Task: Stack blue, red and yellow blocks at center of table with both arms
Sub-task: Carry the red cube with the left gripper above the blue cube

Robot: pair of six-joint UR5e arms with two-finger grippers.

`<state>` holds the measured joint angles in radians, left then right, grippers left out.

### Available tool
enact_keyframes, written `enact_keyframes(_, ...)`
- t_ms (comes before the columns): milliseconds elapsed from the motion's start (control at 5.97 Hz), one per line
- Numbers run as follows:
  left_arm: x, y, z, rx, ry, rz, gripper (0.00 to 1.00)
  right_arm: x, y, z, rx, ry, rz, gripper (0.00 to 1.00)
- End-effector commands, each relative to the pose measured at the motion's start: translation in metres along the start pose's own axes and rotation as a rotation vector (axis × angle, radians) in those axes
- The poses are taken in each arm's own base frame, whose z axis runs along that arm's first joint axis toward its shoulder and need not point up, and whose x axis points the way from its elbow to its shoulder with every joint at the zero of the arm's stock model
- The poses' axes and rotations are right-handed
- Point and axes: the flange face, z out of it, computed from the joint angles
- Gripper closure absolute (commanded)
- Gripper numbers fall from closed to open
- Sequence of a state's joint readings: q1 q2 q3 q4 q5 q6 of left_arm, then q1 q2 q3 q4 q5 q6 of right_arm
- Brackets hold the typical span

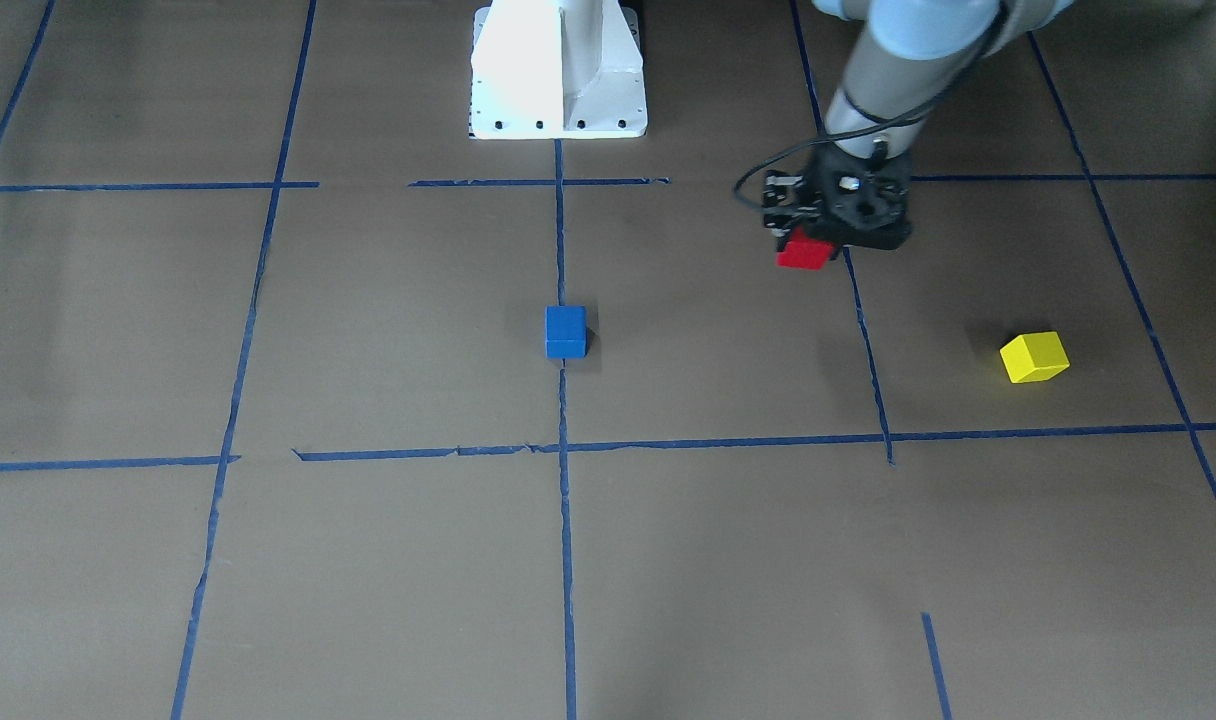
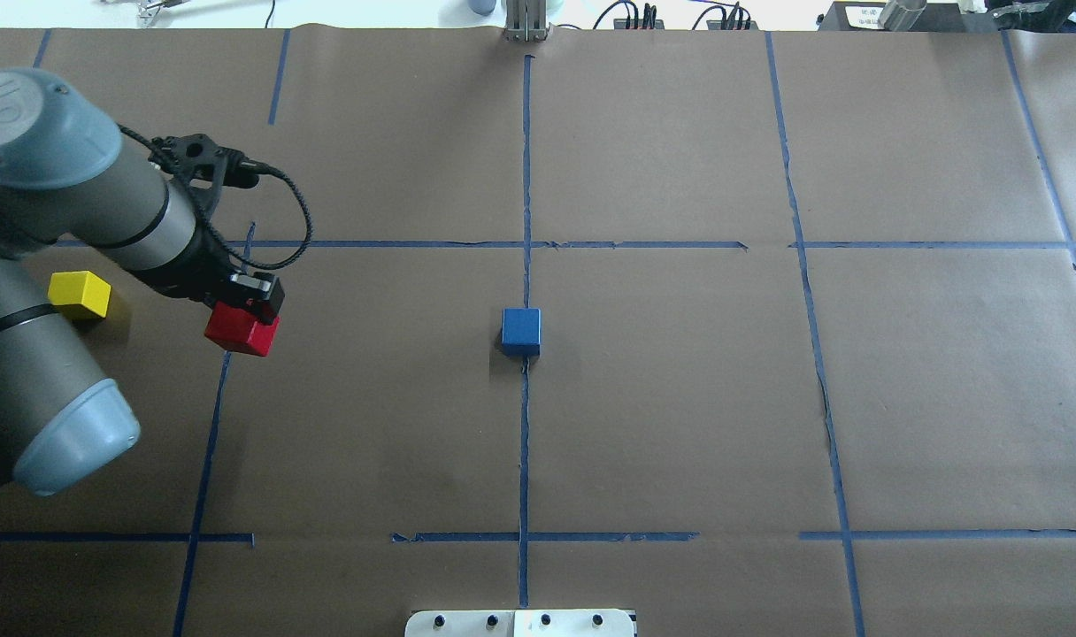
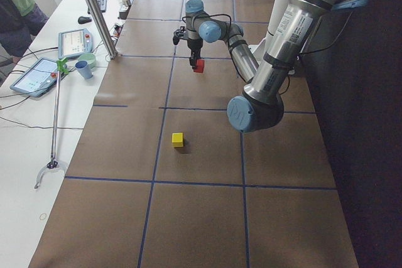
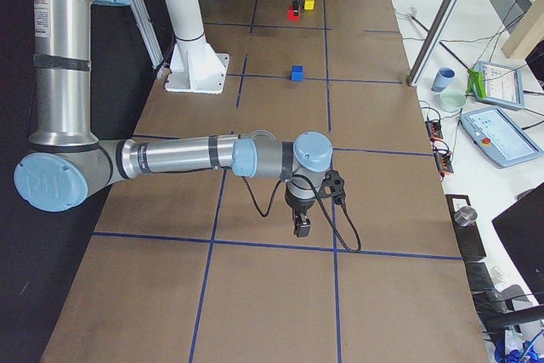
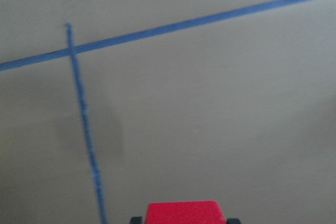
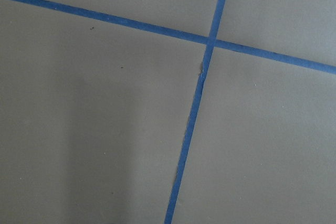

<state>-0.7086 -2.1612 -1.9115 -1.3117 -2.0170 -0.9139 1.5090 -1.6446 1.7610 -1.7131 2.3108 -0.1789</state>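
My left gripper (image 1: 811, 238) is shut on the red block (image 1: 805, 251) and holds it above the table; the pair also shows in the overhead view (image 2: 241, 331) and the block at the bottom of the left wrist view (image 5: 184, 212). The blue block (image 2: 520, 329) sits on the centre tape line (image 1: 566, 331), well to the red block's side. The yellow block (image 2: 79, 294) (image 1: 1034, 357) lies on the table beyond my left arm. My right gripper (image 4: 301, 229) shows only in the exterior right view, low over bare paper far from the blocks; I cannot tell whether it is open or shut.
The table is covered with brown paper marked by a blue tape grid. The white robot base (image 1: 558, 70) stands at the table's robot-side edge. A side bench with tablets and a blue cup (image 3: 83, 69) runs along the far edge behind a metal post (image 3: 94, 10).
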Motion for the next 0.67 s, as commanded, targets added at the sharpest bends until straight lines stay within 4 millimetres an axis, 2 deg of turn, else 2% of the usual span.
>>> enact_keyframes(0,0.118,-0.037,0.015,0.015,-0.031,-0.083,1.0,0.0,0.002,0.0,0.0,-0.001,0.012,0.0)
enact_keyframes(168,0.159,-0.04,0.022,0.013,-0.042,-0.118,1.0,0.001,0.003,0.001,-0.002,-0.001,0.016,0.0)
enact_keyframes(335,0.193,-0.027,0.027,0.019,-0.036,-0.116,1.0,0.001,0.003,0.001,-0.002,-0.001,0.016,0.0)
enact_keyframes(503,0.203,-0.03,0.045,0.023,-0.012,-0.121,1.0,0.0,0.002,0.001,-0.002,0.0,0.015,0.0)
